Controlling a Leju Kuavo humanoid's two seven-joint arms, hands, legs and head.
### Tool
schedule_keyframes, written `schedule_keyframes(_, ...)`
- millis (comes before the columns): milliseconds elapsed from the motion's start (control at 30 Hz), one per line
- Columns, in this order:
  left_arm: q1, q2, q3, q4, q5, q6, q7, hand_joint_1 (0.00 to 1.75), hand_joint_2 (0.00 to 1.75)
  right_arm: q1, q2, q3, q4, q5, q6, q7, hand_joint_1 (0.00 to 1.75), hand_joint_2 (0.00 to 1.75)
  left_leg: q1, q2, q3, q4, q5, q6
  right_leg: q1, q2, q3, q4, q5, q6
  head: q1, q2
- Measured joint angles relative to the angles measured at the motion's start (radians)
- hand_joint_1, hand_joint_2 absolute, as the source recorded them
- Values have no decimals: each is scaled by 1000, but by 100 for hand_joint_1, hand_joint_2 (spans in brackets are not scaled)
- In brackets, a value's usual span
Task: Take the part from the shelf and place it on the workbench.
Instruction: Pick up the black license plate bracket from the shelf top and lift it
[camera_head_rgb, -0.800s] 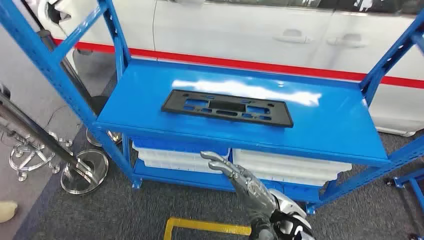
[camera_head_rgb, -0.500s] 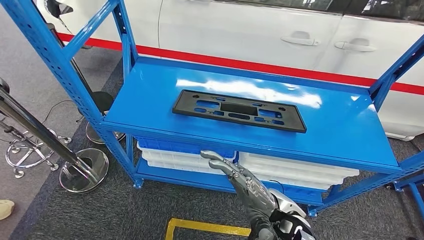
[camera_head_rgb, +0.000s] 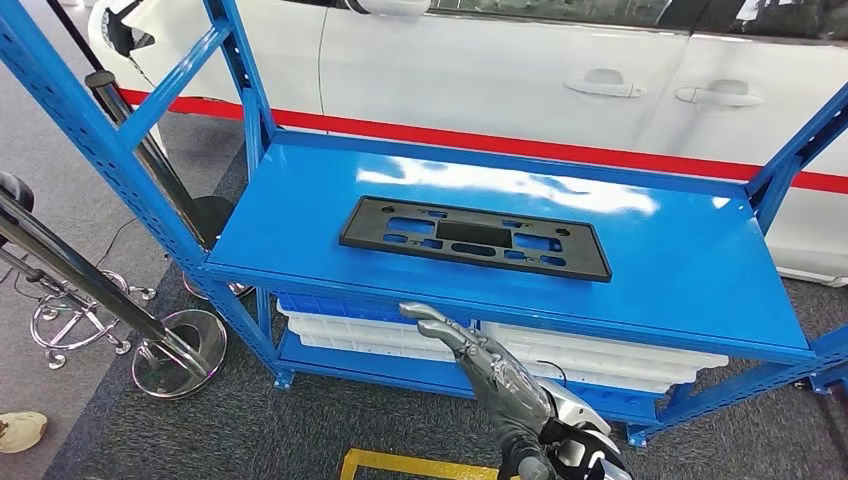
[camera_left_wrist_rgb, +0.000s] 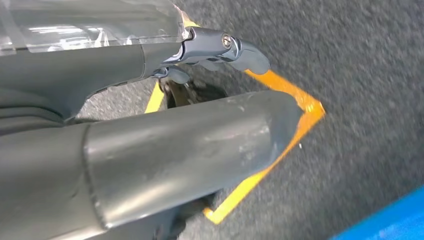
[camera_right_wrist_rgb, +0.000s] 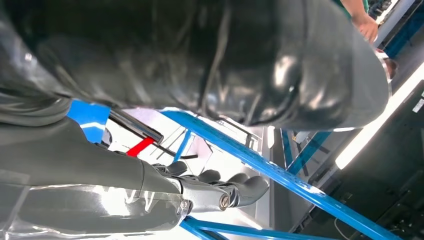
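Currently the black part (camera_head_rgb: 474, 238) lies flat mid-shelf on the blue shelf (camera_head_rgb: 690, 260), untouched. Right hand (camera_head_rgb: 480, 360) raised below the shelf's front edge, fingers apart, holding nothing, well short of the part. Left hand (camera_left_wrist_rgb: 165, 135) hangs over grey carpet with yellow floor tape (camera_left_wrist_rgb: 280, 145); thumb and fingers apart, empty. White car (camera_head_rgb: 500, 70) behind the shelf.

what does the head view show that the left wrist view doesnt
Head view alone: the black part lying flat on the blue shelf, white bins below it, a white car behind, and the right hand raised in front of the shelf, holding nothing. Left wrist view alone: the left hand close up, hanging over the floor. Both share the grey carpet with yellow tape.
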Motion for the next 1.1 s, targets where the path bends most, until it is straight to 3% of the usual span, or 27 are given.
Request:
schedule_keyframes(33,1,1,-2,0,-2,3,1,0,0,1,0,0,0,0,1,0,0,0,4,1,2,-19,27,-7,-3,0,0,10,-8,8,0,0)
schedule_keyframes(100,2,3,-6,0,-7,8,2,0,0,2,0,0,0,0,3,0,0,0,10,2,43,-123,94,-18,-11,1,-3,38,-29,25,0,0)
schedule_keyframes(133,1,3,-8,0,-8,9,2,0,0,2,1,0,0,0,3,-1,0,0,12,1,63,-168,113,-17,-11,1,-8,55,-40,33,0,0)
schedule_keyframes(200,1,3,-12,0,-11,10,0,0,0,2,2,0,0,0,3,-2,0,0,10,-3,73,-194,112,0,-7,3,-18,76,-53,44,1,0)
schedule_keyframes(267,1,4,-14,0,-14,10,-3,0,0,3,3,0,-1,1,3,-4,0,0,10,-4,71,-193,113,20,-6,5,-22,82,-56,48,1,0)
schedule_keyframes(333,0,4,-16,0,-15,11,-4,0,0,3,3,0,-1,1,3,-5,0,0,13,-3,71,-195,115,31,-9,7,-32,106,-75,56,1,0)
schedule_keyframes(433,-1,4,-20,0,-15,11,-4,0,0,4,3,0,-1,1,3,-6,0,0,14,-2,70,-197,116,39,-16,7,-109,266,-160,71,1,0)
schedule_keyframes(467,0,4,-20,0,-15,11,-4,0,0,5,3,0,-1,1,3,-6,0,0,14,-2,69,-197,115,40,-18,7,-141,325,-179,73,1,0)
schedule_keyframes(500,0,5,-20,0,-15,11,-4,0,0,6,3,0,-1,1,3,-6,0,0,14,-2,69,-196,115,40,-19,7,-160,357,-181,74,1,0)
schedule_keyframes(533,0,5,-20,0,-15,11,-4,0,0,7,3,0,-1,1,3,-6,0,0,13,-2,70,-196,114,39,-19,8,-161,351,-162,72,1,0)
schedule_keyframes(567,0,5,-20,0,-15,11,-4,0,0,7,3,0,-1,1,3,-6,0,0,13,-3,72,-197,114,39,-19,8,-141,302,-126,67,1,0)
schedule_keyframes(633,-1,5,-21,0,-15,11,-4,0,0,6,3,0,-1,1,3,-6,0,0,11,-5,77,-199,113,36,-14,9,-77,160,-57,54,1,0)
schedule_keyframes(667,-2,4,-21,0,-15,11,-4,0,0,5,3,0,-1,1,3,-7,0,0,11,-5,78,-201,113,32,-10,10,-54,109,-40,48,1,0)
schedule_keyframes(767,-2,4,-22,0,-16,11,-6,0,0,5,3,0,-1,2,3,-8,0,0,13,-4,81,-212,118,16,-1,11,-43,74,-35,39,1,0)
schedule_keyframes(833,-4,5,-25,0,-18,12,-9,0,0,7,5,0,-1,1,3,-9,0,0,11,-2,80,-203,109,6,-6,9,-32,53,-25,34,1,0)
schedule_keyframes(867,-5,6,-27,0,-18,13,-11,0,0,7,7,0,-1,-2,5,-9,0,0,10,-1,68,-174,89,3,-8,7,-25,42,-19,30,1,0)
schedule_keyframes(967,-5,8,-31,1,-18,18,-16,0,0,12,9,-1,2,-27,21,-6,0,0,9,1,-10,-7,4,2,-4,5,-22,36,-16,19,1,0)
schedule_keyframes(1000,-5,8,-32,1,-18,20,-18,0,0,14,10,-1,4,-41,28,-3,0,0,9,1,-28,29,-4,1,-2,8,-25,40,-17,18,1,0)
schedule_keyframes(1033,-4,9,-33,1,-17,22,-19,0,0,16,10,-2,6,-55,36,2,0,0,9,1,-29,31,6,1,0,13,-28,46,-19,17,1,0)
schedule_keyframes(1100,-4,11,-35,1,-17,24,-21,0,0,17,11,-4,11,-79,51,9,0,0,9,-7,22,-70,67,5,1,27,-33,59,-23,19,1,0)
